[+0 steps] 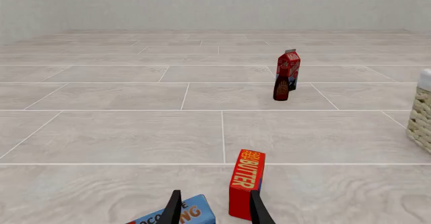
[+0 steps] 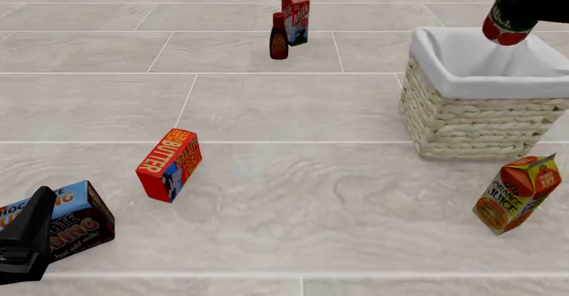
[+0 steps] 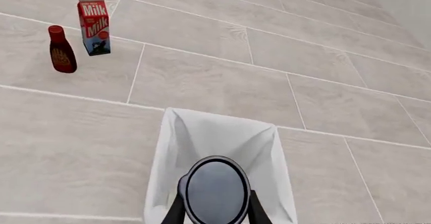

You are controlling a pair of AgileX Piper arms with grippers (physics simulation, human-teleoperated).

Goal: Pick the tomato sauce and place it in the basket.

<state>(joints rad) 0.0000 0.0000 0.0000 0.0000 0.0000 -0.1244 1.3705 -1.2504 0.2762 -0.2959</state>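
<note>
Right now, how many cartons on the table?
2: the milk carton at the far side beside the dark sauce bottle, and the orange juice carton, tilted, near the basket. Some may sit off-frame.

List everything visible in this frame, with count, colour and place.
tomato sauce: one, red can, held above the basket
basket: one, cream wicker, white liner, right side
butter box: one, red, left of centre
chocolate pudding box: one, brown and blue, near left
orange juice carton: one, orange, near right
milk carton: one, red and blue, far centre
dark bottle: one, red-brown, beside milk carton
left gripper: open, near left
right gripper: shut on can
</note>
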